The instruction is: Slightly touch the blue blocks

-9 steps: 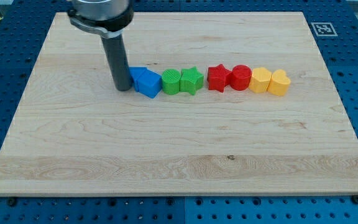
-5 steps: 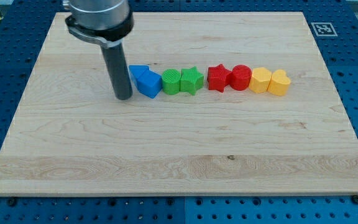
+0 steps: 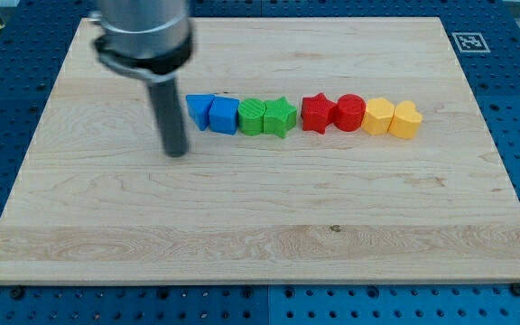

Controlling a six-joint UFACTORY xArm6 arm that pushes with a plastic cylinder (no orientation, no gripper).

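Two blue blocks sit side by side at the left end of a row on the wooden board (image 3: 260, 226): a blue triangular block (image 3: 199, 110) and a blue block (image 3: 225, 116) to its right. My tip (image 3: 177, 152) is on the board just left of and below the blue triangular block, a small gap apart, not touching. The rod looks motion-blurred.
The row runs on to the view's right: a green round block (image 3: 252, 117), a green star (image 3: 279, 116), a red star (image 3: 318, 113), a red round block (image 3: 350, 113), a yellow block (image 3: 379, 116) and a yellow heart-like block (image 3: 406, 119).
My tip has slid down and slightly left, away from the blue blocks. The right blue block has turned and shifted up-right, now against the green round block.
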